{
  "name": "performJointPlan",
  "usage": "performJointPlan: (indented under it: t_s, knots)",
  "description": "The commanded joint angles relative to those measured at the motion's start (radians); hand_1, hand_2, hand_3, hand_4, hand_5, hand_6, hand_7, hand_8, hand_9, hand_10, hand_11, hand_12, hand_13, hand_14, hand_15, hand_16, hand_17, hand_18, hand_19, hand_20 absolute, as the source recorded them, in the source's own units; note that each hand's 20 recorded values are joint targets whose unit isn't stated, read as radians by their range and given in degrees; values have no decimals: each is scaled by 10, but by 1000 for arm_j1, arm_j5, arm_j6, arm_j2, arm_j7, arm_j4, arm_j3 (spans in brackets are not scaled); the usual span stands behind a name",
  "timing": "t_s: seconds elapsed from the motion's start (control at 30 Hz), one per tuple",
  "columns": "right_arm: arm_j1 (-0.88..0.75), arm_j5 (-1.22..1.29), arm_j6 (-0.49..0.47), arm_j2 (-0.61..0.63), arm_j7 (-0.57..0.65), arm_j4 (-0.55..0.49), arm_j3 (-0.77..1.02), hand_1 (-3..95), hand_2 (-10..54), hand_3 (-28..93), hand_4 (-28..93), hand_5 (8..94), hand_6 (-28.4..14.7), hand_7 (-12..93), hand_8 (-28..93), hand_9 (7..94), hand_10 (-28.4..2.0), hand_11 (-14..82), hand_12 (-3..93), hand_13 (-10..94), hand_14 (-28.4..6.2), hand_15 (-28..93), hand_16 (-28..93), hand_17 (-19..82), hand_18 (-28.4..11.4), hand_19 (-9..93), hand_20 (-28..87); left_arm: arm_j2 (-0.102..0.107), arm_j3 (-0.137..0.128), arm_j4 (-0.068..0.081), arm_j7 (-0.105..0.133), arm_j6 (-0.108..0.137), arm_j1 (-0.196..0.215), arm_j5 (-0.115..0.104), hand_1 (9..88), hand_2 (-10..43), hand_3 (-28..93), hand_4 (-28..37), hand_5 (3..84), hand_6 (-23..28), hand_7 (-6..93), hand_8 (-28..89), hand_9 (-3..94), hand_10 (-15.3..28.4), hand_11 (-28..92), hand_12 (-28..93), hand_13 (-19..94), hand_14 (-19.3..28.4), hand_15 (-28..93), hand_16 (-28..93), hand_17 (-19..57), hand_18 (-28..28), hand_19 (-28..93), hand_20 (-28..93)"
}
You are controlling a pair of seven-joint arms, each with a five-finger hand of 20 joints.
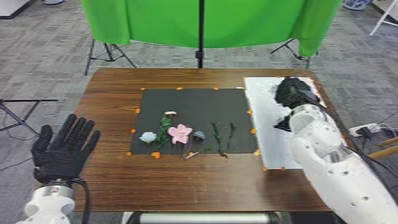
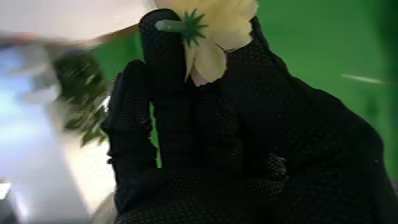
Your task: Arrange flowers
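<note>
My right hand [image 1: 296, 92] is above the far part of the white board [image 1: 274, 150], at the right of the head view. In the right wrist view, my right hand [image 2: 191, 130] pinches a pale yellow flower [image 2: 211, 55] at its fingertips; a short green stub and small sepals show on its back. On the black mat [image 1: 191, 100] lie a pink flower [image 1: 179, 133], a white flower [image 1: 148, 137], a grey-blue flower [image 1: 199, 135] and green stems [image 1: 218, 136]. My left hand [image 1: 64, 150] is left of the mat, its fingers straight and spread.
The brown table [image 1: 195, 185] extends around the mat and board. Small orange pieces [image 1: 155, 155] sit along the mat's edges. Behind the table stands a green cloth [image 1: 160, 22] on a dark stand. A blurred leafy patch [image 2: 80, 90] shows in the right wrist view.
</note>
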Motion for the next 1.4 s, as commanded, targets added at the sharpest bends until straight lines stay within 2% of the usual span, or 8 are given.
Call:
performJointPlan:
  t_s: [0.03,0.3,0.5,0.67,0.93,1.1,1.23,1.4]
  knots:
    - [44,65,-121,-102,-82,-90,-121,634,-95,711,-283,786,-7,241,18,844,-102,119,427,676,-74,318,426,297,-192,778,421,-2,4,3,-21,-5,5,9,240,131,743,-283,440,92,83,-92,381,135,173,97,315,126,207,-21,-53,129,311,131]
    - [37,27,-183,-152,-85,-29,-186,634,-95,708,-283,781,-7,237,17,840,-104,112,419,667,-75,318,419,294,-191,778,423,2,19,15,-37,-8,-29,26,240,131,742,-283,440,90,83,-92,383,134,173,96,316,123,206,-22,-50,127,308,130]
    - [20,20,-237,-146,-84,-32,-188,630,-95,712,-283,771,-4,220,11,829,-105,96,405,662,-74,315,415,293,-193,779,425,2,28,21,-37,-11,-47,28,240,131,741,-283,437,88,81,-94,383,133,173,95,318,121,205,-22,-49,127,308,130]
    - [5,21,-253,-144,-80,-47,-181,618,-95,707,-283,737,-4,172,-3,797,-115,56,351,658,-79,317,414,290,-201,793,437,-2,26,19,-35,-8,-39,26,238,131,741,-283,437,87,81,-93,385,132,173,94,319,120,205,-22,-49,127,308,130]
    - [-5,30,-243,-139,-91,-95,-155,567,-95,732,-283,685,1,138,-97,699,-124,138,182,637,-94,377,389,290,-207,809,436,-4,23,18,-34,-5,-34,27,237,132,740,-283,435,85,80,-94,384,130,171,92,321,117,203,-23,-47,126,307,129]
    - [-9,34,-245,-134,-93,-124,-134,539,-95,757,-283,676,-1,136,-117,671,-123,128,159,621,-103,416,365,285,-209,815,438,-5,24,18,-34,-7,-33,28,237,132,740,-283,434,84,81,-94,384,129,171,92,322,117,202,-23,-46,126,307,129]
    - [-1,-20,-205,-124,-116,-115,-108,499,-95,787,-283,661,-10,127,-115,651,-131,119,158,600,-116,459,315,278,-211,817,436,-8,26,18,-32,-6,-33,28,237,132,740,-283,435,84,80,-95,385,129,171,92,322,116,200,-23,-45,126,306,129]
    - [56,-143,-55,-109,-105,7,-52,457,-95,808,-283,626,-19,124,-112,597,-141,105,152,536,-133,439,203,263,-211,792,420,-7,30,16,-32,-7,-34,30,236,131,742,-283,435,84,82,-94,386,131,170,92,321,117,200,-22,-46,126,306,130]
